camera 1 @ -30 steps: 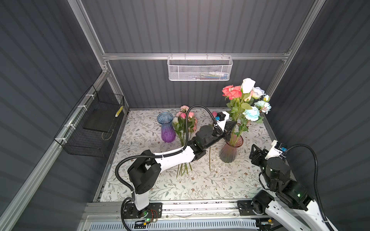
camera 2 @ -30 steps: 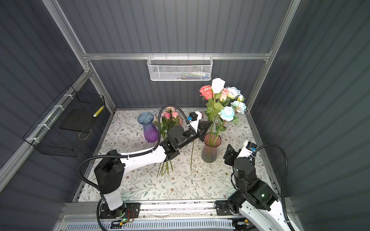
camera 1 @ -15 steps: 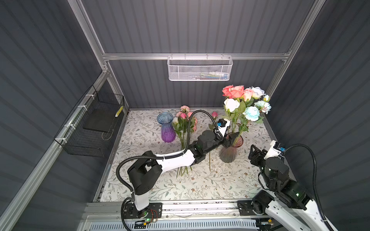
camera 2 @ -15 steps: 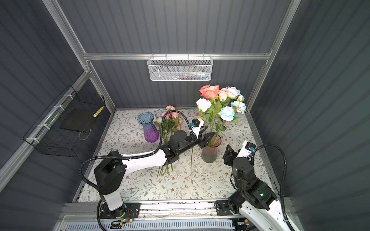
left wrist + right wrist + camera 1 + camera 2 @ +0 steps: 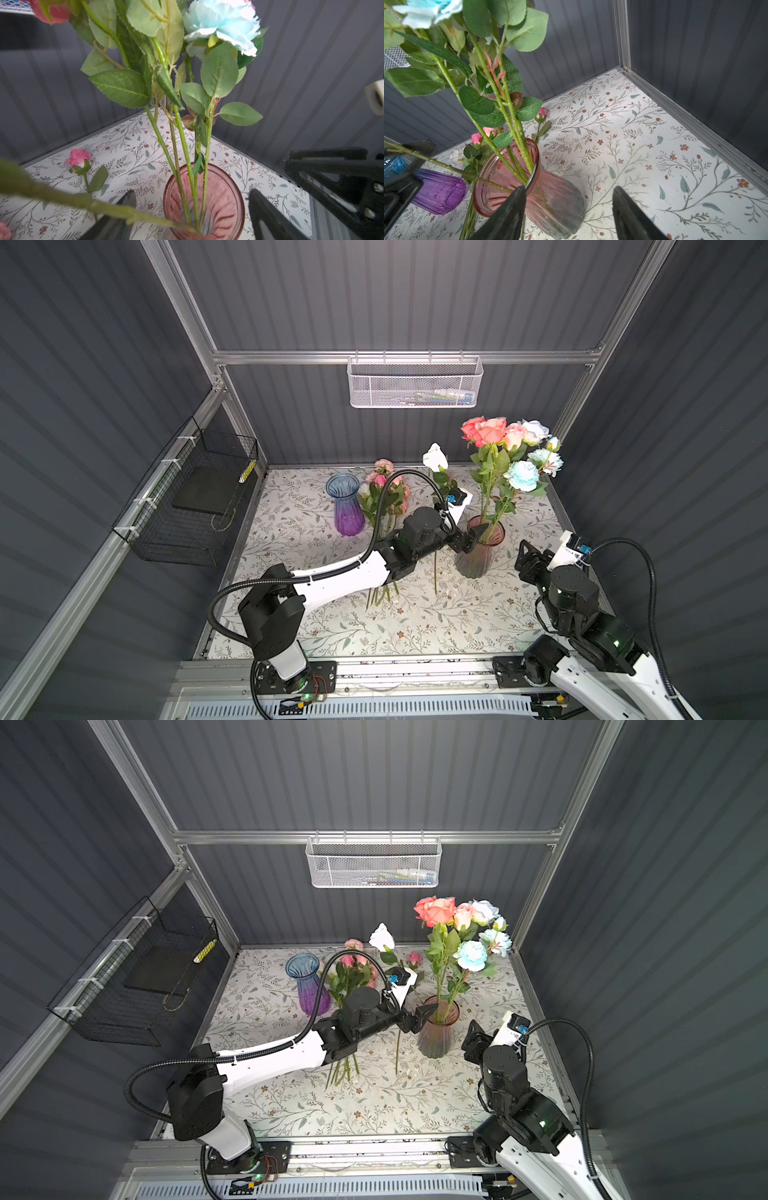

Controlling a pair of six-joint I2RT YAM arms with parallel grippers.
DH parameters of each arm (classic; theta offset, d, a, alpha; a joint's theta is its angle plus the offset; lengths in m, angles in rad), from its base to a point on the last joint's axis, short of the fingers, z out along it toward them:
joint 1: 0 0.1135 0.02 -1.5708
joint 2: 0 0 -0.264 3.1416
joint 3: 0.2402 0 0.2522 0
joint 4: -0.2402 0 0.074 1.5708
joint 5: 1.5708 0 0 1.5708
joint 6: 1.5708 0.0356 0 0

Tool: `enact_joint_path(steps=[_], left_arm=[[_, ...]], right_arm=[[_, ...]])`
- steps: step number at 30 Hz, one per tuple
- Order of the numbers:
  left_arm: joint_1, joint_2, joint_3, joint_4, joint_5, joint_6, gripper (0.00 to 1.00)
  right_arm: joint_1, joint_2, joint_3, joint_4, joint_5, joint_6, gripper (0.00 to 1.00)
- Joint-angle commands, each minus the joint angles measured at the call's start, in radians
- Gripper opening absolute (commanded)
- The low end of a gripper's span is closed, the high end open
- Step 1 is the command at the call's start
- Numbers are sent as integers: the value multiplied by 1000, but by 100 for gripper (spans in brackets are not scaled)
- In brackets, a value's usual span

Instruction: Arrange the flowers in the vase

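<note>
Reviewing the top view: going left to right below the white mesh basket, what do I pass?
Black wire basket → blue-and-purple vase → loose pink flowers → white rose bloom → pink vase → right gripper.

On the desk [image 5: 415, 626], the right-hand vase [image 5: 478, 560] is standing with the upright flowers [image 5: 505, 448] sitting in it. A leaning flower [image 5: 434, 456] is resting in its mouth and reaching out leftward, and the left jaws are sitting just beside that mouth on its left. The left-hand vase [image 5: 347, 506] is standing toward the rear left, with a bunch of flowers [image 5: 382, 493] lying just right of it, a single stem [image 5: 435, 572] lying between that bunch and the right-hand vase, and the right jaws sitting near the right-hand vase on its right.
</note>
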Motion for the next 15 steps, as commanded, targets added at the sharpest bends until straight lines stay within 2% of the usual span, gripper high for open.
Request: enact_joint_path(steps=[1,4,8,11,15], left_arm=[[1,-41,11,-104,8,37,89],[0,-77,-8,-153,18,50,93],[-1,-177,-84,-200,38,66,92],[-1,-260,-136,-277,51,97,84],[0,-352,-253,-325,-17,96,71]], right_arm=[[-3,8,11,19,3,-8,68],[-3,8,15,19,5,-12,68],[-4,5,17,19,13,-19,68],[-5,5,18,19,14,-17,68],[-5,5,15,19,6,-8,68]])
